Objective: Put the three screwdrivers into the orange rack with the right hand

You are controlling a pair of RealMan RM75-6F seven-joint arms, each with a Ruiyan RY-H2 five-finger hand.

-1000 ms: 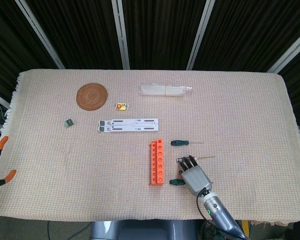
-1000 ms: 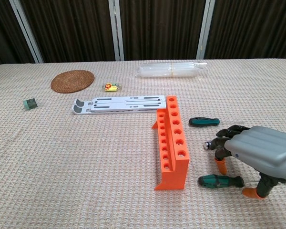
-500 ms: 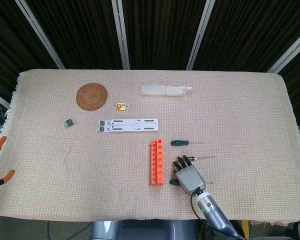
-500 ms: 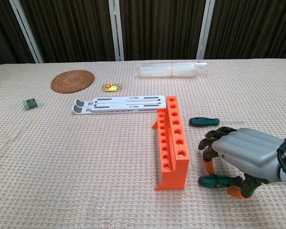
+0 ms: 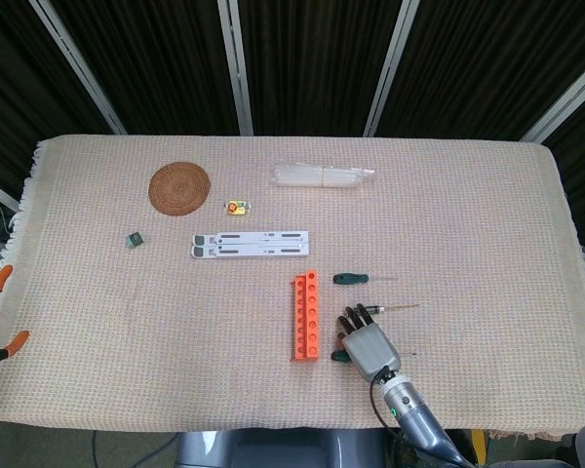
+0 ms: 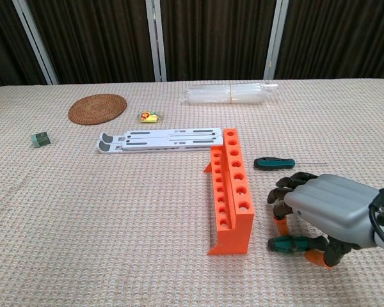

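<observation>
Risk at this moment is centred on the nearest screwdriver (image 6: 293, 243), which lies flat on the cloth just beside the near end of the orange rack (image 6: 231, 188), its green handle partly covered by the right hand (image 6: 323, 214). The hand is lowered palm-down over it with fingers curled toward the cloth; an orange-tipped finger is seen at the handle, but whether the tool is actually pinched cannot be told from either view. A loose or off-centre pinch is judged likely to let the handle roll on the woven cloth or slip out on lifting. The rack stands so near that a sideways sweep of the fingers could nudge or tip it, since it is a narrow upright piece. A second screwdriver (image 6: 274, 163) lies farther back, apart from the hand, and a third (image 5: 398, 308) is seen in the head view only as a thin shaft protruding beyond the fingertips; both could be knocked during the lift. All rack holes appear unfilled. Open cloth is available to the right of the hand and toward the far edge, whereas the near table edge (image 5: 273, 423) lies close behind the wrist, so little room is left for withdrawal toward the robot. The left hand (image 5: 2, 312) is barely glimpsed at the left frame edge, but it is seen to be open and empty.
</observation>
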